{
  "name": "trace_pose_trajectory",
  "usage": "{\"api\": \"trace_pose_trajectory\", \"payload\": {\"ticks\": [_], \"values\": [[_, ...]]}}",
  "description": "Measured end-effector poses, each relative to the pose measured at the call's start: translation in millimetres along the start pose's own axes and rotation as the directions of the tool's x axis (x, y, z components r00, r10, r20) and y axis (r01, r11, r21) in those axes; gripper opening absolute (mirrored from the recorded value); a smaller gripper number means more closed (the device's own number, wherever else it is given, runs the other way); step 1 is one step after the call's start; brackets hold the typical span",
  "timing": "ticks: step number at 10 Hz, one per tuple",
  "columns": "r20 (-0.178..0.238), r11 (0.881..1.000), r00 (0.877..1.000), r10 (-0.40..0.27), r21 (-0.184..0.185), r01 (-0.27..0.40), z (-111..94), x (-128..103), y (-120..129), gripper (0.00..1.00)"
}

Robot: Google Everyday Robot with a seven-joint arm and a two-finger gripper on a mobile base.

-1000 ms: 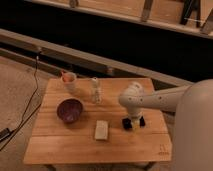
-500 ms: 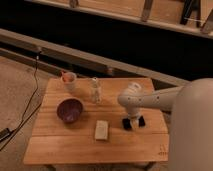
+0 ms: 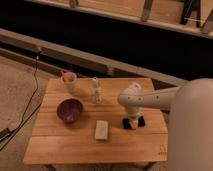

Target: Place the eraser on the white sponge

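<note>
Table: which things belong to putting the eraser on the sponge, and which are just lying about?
Job: eraser, sponge, pincer right at the eraser.
Lying about: bowl, bottle, cup.

A white arm holds its gripper low over the right of a light wooden table bearing a dark purple bowl, cream-white sponge, clear bottle and pinkish cup.

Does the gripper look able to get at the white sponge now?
Probably yes. The gripper is low over the table, right of the white sponge, with only bare wood between them; the purple bowl stands aside.
</note>
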State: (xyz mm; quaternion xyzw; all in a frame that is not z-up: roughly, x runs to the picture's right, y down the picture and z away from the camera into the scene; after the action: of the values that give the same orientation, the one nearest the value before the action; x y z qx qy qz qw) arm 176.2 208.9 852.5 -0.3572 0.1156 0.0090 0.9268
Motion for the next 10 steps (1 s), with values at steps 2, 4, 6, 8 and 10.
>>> {"api": "trace_pose_trajectory", "payload": {"ticks": [2,4,6,8,10], "values": [[0.003,1.0,1.0,0.002,-0.01,-0.002,0,1,0,0.06],[0.008,1.0,1.0,0.011,-0.022,-0.011,-3,2,1,0.0],[0.02,1.0,1.0,0.009,-0.028,-0.008,-14,0,1,0.0],[0.038,0.999,0.999,-0.011,-0.033,0.012,-30,-6,4,0.0],[0.063,0.999,0.997,-0.038,-0.028,0.04,-53,-18,6,0.0]]}}
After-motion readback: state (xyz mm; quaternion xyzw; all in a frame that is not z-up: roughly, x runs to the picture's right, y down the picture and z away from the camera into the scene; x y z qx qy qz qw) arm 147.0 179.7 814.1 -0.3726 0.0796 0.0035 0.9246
